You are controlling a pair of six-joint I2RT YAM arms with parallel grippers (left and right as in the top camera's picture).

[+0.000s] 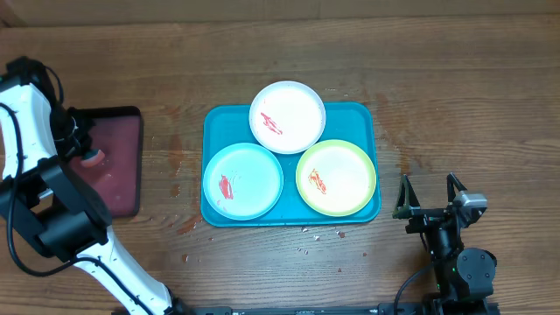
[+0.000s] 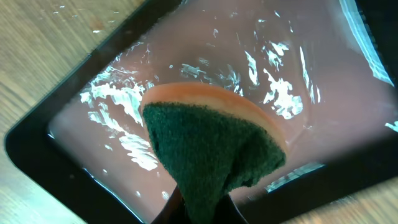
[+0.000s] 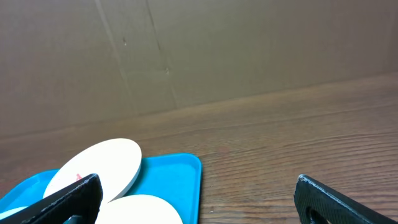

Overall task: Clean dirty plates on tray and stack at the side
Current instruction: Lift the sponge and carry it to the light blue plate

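On the teal tray [image 1: 223, 122] at frame centre were seen the white plate [image 1: 287, 116] uppermost, the pale blue plate [image 1: 243, 180] lower left and the yellow-green plate [image 1: 336, 178] lower right, each smeared red or orange. In both the left wrist view and the overhead view the left gripper [image 2: 198, 210] was shown clamped on a sponge [image 2: 211, 140] over the maroon tray [image 2: 205, 37]. The right gripper [image 1: 429, 188] was held wide open and empty at lower right.

**What your table carries**

You have a brown wooden table [image 1: 455, 79]. A blue tray [image 1: 360, 115] lies near its middle. Well apart to the left lies a dark-rimmed maroon tray [image 1: 122, 179]. Pale crumbs [image 1: 306, 234] and reddish spots [image 1: 186, 226] mark the wood just beside the blue tray's robot-side edge.
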